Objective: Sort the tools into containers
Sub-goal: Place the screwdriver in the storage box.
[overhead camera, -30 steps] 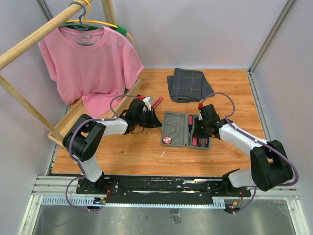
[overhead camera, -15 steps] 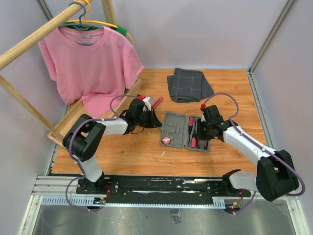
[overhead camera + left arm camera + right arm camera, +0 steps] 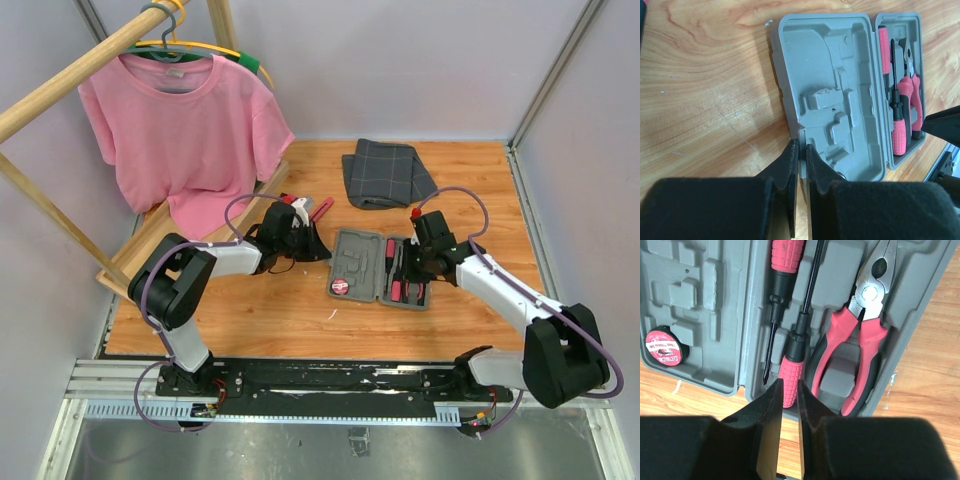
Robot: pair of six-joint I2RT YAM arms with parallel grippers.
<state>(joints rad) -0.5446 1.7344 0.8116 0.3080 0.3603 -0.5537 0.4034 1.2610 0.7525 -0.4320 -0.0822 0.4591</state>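
Black left fingers [image 3: 790,170] are almost closed, pinching the rim of the grey tool case [image 3: 840,100]. The right fingers [image 3: 771,410], nearly shut, hover over a red screwdriver [image 3: 790,372] lying in the case beside the pliers [image 3: 860,340], on the wooden counter [image 3: 705,100].

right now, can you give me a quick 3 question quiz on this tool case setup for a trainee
1. True or false: the pliers lie in the same half of the tool case as the two screwdrivers.
2. Fill in: the round red-labelled thing in the case's other half is a roll of ____.
3. The folded grey cloth lies: A inside the case; B on the table beyond the case; C under the case.
Key: 1 true; 2 tape; 3 B.
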